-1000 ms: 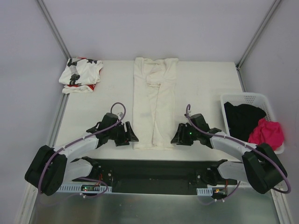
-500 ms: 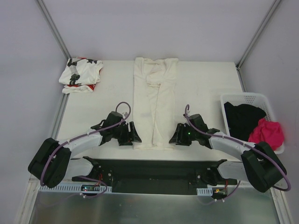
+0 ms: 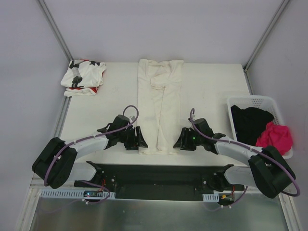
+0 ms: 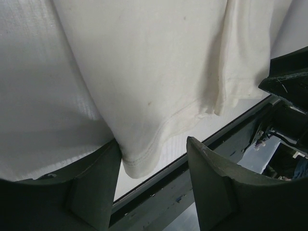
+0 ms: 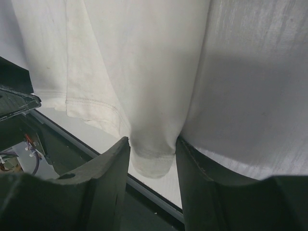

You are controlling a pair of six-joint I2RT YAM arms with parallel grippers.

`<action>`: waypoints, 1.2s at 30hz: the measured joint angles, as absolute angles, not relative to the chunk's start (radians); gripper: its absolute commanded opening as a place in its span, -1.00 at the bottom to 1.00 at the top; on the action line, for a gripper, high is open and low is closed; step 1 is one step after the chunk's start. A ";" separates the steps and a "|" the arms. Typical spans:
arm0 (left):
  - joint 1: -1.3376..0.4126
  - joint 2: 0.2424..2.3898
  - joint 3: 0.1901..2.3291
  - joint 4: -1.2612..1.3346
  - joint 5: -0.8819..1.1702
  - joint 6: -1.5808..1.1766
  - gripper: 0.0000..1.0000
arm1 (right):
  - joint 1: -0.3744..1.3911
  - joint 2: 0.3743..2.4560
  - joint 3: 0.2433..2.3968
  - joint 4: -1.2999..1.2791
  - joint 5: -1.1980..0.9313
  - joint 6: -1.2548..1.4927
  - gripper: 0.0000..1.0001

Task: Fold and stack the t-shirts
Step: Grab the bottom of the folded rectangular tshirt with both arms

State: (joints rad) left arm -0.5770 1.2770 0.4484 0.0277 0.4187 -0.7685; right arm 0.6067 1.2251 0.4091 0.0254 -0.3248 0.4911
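Observation:
The cream-white t-shirt (image 3: 160,103) lies folded into a long strip down the middle of the table, its hem at the near edge. My left gripper (image 3: 143,141) is at the hem's left corner. In the left wrist view this gripper (image 4: 153,142) is open; the hem corner (image 4: 144,161) leans on the left finger with a gap to the right finger (image 4: 216,183). My right gripper (image 3: 177,142) is at the hem's right corner. It (image 5: 152,140) is open too, and the cloth corner (image 5: 153,161) fills the gap between both fingers. The star-print t-shirt (image 3: 83,77) lies crumpled at the far left.
A white perforated basket (image 3: 254,101) at the right edge holds black cloth (image 3: 250,122) and pink cloth (image 3: 275,136). The dark base rail (image 3: 159,175) runs just below the table's near edge, right in front of the hem.
The left gripper slid right to the hem's corner and its jaws narrowed a little. The right gripper hardly moved at the other corner.

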 measured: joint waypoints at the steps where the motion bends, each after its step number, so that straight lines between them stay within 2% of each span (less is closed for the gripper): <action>1: -0.577 1.279 0.448 0.028 0.419 -0.768 0.06 | 0.607 1.225 0.409 0.026 -0.324 0.492 -0.12; 5: -0.577 1.283 0.448 0.026 0.418 -0.768 -0.10 | 0.607 1.226 0.406 0.027 -0.318 0.495 -0.29; 12: -0.577 1.294 0.448 0.014 0.411 -0.765 -0.49 | 0.607 1.227 0.398 0.027 -0.303 0.501 -0.47; 13: -0.577 1.300 0.448 0.015 0.411 -0.764 -0.60 | 0.607 1.227 0.397 0.027 -0.300 0.500 -0.50; 15: -0.577 1.307 0.448 0.015 0.411 -0.762 -0.68 | 0.607 1.232 0.397 0.028 -0.300 0.501 -0.60; 16: -0.577 1.311 0.448 0.014 0.410 -0.760 -0.83 | 0.607 1.235 0.397 0.030 -0.301 0.501 -0.63; 18: -0.577 1.314 0.448 0.014 0.410 -0.757 -1.00 | 0.607 1.243 0.397 0.033 -0.303 0.501 -0.75; 23: -0.577 1.314 0.448 0.012 0.408 -0.750 -1.00 | 0.608 1.255 0.398 0.040 -0.306 0.501 -0.99; 36: -0.577 1.322 0.493 -0.033 0.399 -0.714 -1.00 | 0.609 1.258 0.412 0.017 -0.299 0.492 -0.99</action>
